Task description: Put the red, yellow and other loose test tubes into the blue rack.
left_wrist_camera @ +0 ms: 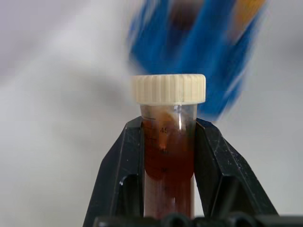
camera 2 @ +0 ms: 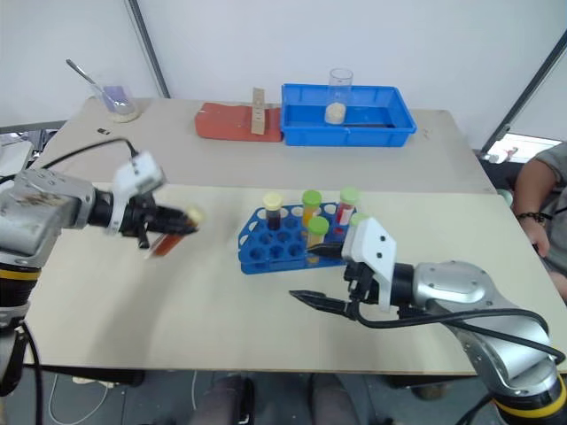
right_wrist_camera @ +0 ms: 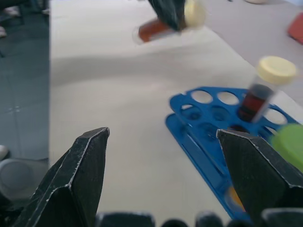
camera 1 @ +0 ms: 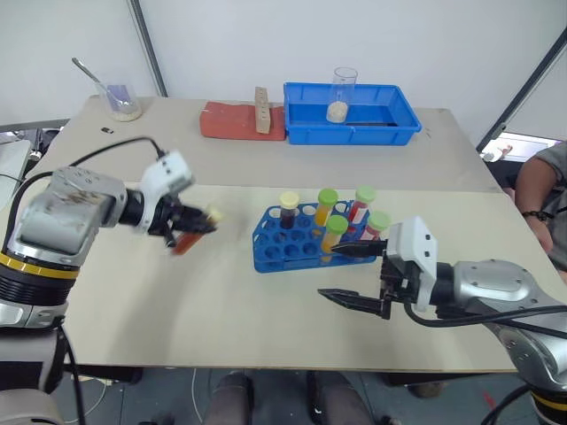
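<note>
Beige tabletop (camera 1: 177,310) runs under a white wall, and on it, near the middle, the blue rack (camera 1: 292,243) sits flat with five capped tubes standing in its far and right-hand holes; the rows nearest me and to its left look free. One of those, the cream-capped dark tube (camera 1: 289,209), stands at the rack's back left.

My left gripper (camera 1: 188,228) is clenched on a brown-filled tube (left_wrist_camera: 168,156) with a cream cap (left_wrist_camera: 168,89), pinched just below the cap, held in the air well to the left of the rack with the tube lying tilted, cap toward the rack. My right gripper (camera 1: 353,276) hangs released and empty just in front of the rack's right end, one finger close to the near edge of the rack.

I judge the step in hand to be carrying this tube over and seating it. To do that well I would bring the tube upright first, bottom end down, then line it over one of the free left-side holes rather than reaching past the tubes that already stand. Lowering straight through both tiers matters, since a slanted entry could catch the upper plate and shove the light rack. I would keep the right claw clear of the path, or use it to steady the rack.

Behind, a larger blue tray (camera 1: 390,133) holds a clear cup (camera 1: 344,93), beside a red block (camera 1: 239,122).
</note>
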Controlling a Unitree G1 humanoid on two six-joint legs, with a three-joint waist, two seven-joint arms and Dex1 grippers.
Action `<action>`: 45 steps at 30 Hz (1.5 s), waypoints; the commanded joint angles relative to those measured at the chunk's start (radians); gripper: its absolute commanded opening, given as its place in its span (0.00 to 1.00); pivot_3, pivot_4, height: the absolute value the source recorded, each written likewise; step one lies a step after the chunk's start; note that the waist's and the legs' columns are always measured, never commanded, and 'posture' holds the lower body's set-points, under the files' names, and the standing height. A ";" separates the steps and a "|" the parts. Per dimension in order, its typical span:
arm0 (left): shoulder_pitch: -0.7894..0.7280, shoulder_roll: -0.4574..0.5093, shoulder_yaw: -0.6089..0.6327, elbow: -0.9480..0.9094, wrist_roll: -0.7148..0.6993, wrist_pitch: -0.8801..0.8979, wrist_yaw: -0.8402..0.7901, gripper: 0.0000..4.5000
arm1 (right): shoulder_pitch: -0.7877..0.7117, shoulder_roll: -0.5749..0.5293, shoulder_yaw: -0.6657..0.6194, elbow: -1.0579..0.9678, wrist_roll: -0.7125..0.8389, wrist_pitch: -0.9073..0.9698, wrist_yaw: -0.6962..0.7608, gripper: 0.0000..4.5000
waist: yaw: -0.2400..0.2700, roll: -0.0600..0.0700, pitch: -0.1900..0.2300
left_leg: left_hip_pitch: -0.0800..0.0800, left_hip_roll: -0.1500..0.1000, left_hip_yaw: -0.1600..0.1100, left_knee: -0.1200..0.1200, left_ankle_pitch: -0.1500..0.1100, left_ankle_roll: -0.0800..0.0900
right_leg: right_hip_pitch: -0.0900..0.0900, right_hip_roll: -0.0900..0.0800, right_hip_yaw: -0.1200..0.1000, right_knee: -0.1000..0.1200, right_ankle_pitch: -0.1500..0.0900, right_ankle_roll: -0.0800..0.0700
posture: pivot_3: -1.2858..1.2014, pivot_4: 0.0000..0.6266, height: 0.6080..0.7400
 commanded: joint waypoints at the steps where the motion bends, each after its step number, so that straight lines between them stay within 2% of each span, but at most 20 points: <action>1: 0.038 -0.122 0.161 -0.119 -0.155 0.021 0.101 0.21 | 0.037 -0.033 -0.073 -0.035 -0.025 -0.034 -0.009 0.90 | -0.002 0.000 0.000 | 0.000 0.000 0.000 0.000 0.000 0.000 | 0.000 0.000 0.000 0.000 0.000 0.000 | 0.52 0.24 1.00; 5: 0.141 -0.244 0.177 -0.211 -0.196 -0.036 0.190 0.21 | 0.052 -0.074 -0.116 -0.042 0.068 0.034 0.008 0.90 | -0.016 0.000 0.000 | 0.004 0.000 0.000 0.000 0.000 0.000 | 0.002 0.000 0.001 0.001 0.001 0.000 | 0.52 0.24 1.00; 10: 0.235 -0.401 0.083 -0.194 -0.067 -0.287 0.309 0.21 | 0.100 -0.124 -0.164 -0.073 0.126 0.060 0.030 0.90 | -0.010 0.000 0.000 | 0.007 0.000 -0.001 0.000 0.000 0.000 | 0.004 0.001 0.001 0.002 0.001 -0.002 | 0.52 0.24 1.00; 17: 0.279 -0.509 -0.012 -0.099 0.030 -0.483 0.371 0.21 | 0.117 -0.156 -0.182 -0.083 0.150 0.065 0.014 0.90 | -0.009 0.000 0.000 | 0.009 -0.001 -0.001 0.000 0.000 0.000 | 0.011 0.000 0.001 -0.003 0.001 -0.002 | 0.52 0.24 1.00; 26: 0.291 -0.560 -0.066 0.029 0.127 -0.634 0.421 0.21 | 0.135 -0.162 -0.190 -0.090 0.170 0.079 -0.024 0.90 | -0.009 0.000 0.000 | 0.010 -0.001 -0.002 0.000 0.000 0.000 | 0.013 0.000 0.000 -0.004 0.000 -0.002 | 0.52 0.24 1.00; 36: 0.297 -0.575 -0.119 -0.009 0.102 -0.594 0.403 0.21 | 0.170 -0.174 -0.210 -0.094 0.172 0.075 -0.026 0.90 | -0.009 0.000 0.000 | 0.011 -0.001 -0.003 0.000 0.000 0.000 | 0.015 0.000 0.000 -0.005 -0.001 -0.003 | 0.52 0.24 1.00; 45: 0.313 -0.601 -0.141 0.037 0.147 -0.660 0.430 0.21 | 0.181 -0.174 -0.218 -0.102 0.176 0.077 -0.033 0.90 | -0.008 0.000 0.000 | 0.011 -0.001 -0.003 0.000 0.000 0.000 | 0.015 0.000 0.000 -0.006 -0.002 -0.004 | 0.52 0.24 1.00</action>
